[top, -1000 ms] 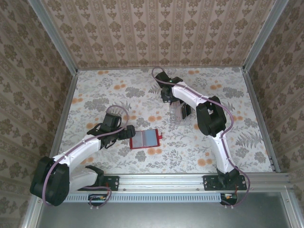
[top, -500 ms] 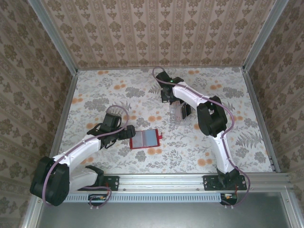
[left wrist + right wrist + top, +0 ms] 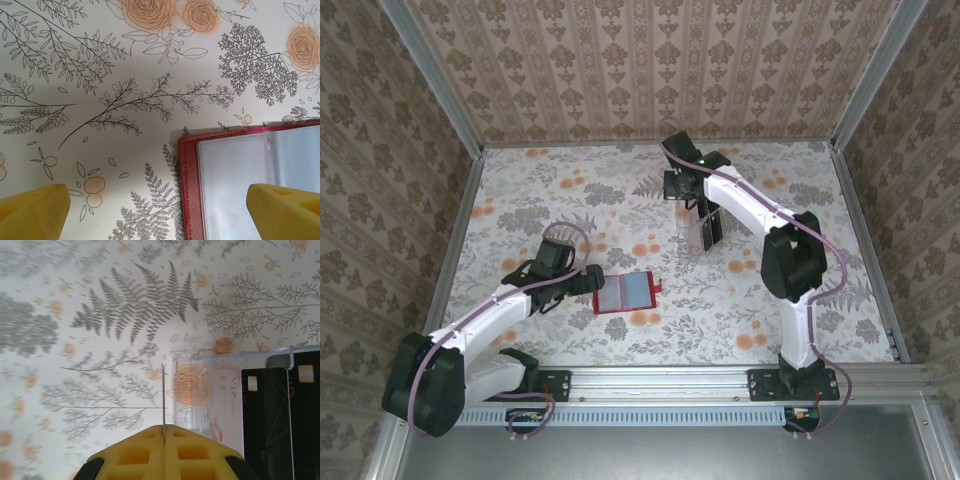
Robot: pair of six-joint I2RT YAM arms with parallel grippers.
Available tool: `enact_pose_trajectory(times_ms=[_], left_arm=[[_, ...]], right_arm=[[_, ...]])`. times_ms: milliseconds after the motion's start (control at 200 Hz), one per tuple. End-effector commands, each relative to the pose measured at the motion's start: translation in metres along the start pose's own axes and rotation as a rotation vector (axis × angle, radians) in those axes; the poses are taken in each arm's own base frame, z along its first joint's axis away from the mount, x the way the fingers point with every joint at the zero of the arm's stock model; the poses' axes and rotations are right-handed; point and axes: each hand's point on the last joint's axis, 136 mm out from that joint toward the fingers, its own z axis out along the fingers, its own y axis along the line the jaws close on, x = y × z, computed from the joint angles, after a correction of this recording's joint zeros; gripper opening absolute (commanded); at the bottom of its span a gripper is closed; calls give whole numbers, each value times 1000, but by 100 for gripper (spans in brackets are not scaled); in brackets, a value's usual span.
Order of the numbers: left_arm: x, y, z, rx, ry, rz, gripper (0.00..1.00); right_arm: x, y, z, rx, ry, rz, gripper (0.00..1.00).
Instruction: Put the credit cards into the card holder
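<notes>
— Left gripper [image 3: 590, 283] first: we log its jaws spread wide, low over the flowered worktop [image 3: 520, 200], with nothing between them. In the left wrist view, one yellow fingertip [image 3: 32, 210] sits at each lower corner.

— Agreed. And the card holder?

— We find the card holder [image 3: 628, 292] just right of that gripper. It lies open and flat, red cover down and pale clear pockets up. From the left wrist, its red left edge falls between the two fingertips. We cannot tell whether either one touches it.

— Farther right, toward the back?

— A clear rack [image 3: 693, 240] stands on the worktop, well apart from the card holder, with dark credit cards [image 3: 712, 228] upright in it. The right gripper [image 3: 697, 203] hangs near the rack's far side.

— Its state?

— We see the yellow pads [image 3: 190, 455] pressed together, pinching one thin credit card [image 3: 163, 395] seen edge-on. Past them the right wrist view shows the rack's clear rim, a pale card [image 3: 227, 405] marked VIP, and dark cards beside it.
</notes>
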Motion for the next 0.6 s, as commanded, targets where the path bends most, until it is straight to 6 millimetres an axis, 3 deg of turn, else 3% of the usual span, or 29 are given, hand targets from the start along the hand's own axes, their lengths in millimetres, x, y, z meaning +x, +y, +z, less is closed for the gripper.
enact_pose_trajectory(times_ms=[0, 110, 295, 460, 595], left_arm=[[-9, 0, -12, -12, -21, 33, 100], [-4, 2, -17, -17, -16, 41, 100], [8, 7, -21, -13, 5, 36, 100], [18, 13, -21, -24, 22, 27, 100], [23, 16, -18, -32, 27, 22, 100]], right_arm=[[-1, 25, -35, -151, -38, 47, 0], [20, 56, -60, -306, -61, 58, 0], [96, 104, -82, -484, -42, 63, 0], [170, 130, -77, -552, 3, 86, 0], [207, 135, -65, -555, 7, 118, 0]])
